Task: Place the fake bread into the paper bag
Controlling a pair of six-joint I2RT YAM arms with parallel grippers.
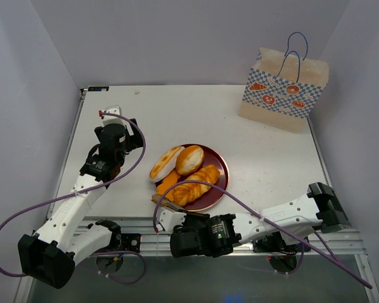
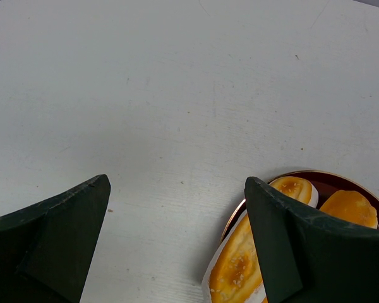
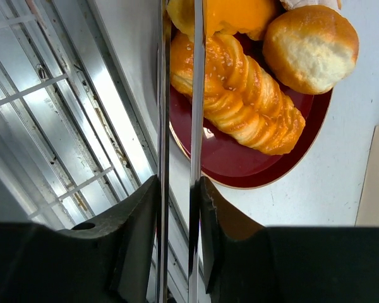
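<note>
**Aiming the tongs at the bread**

Your right fingers (image 3: 139,214) are clamped on metal tongs (image 3: 197,95), whose blades stand narrowly apart over the near rim of the plate (image 3: 240,167). All the bread (image 3: 240,101) lies on that plate, none bagged. Next, I judge, you straddle the braided loaf and squeeze. Your left fingers (image 2: 69,221) stand wide over bare desk (image 1: 196,113). Only the top view shows the whole bag (image 1: 284,88), upright at the far right corner, well apart.
</note>
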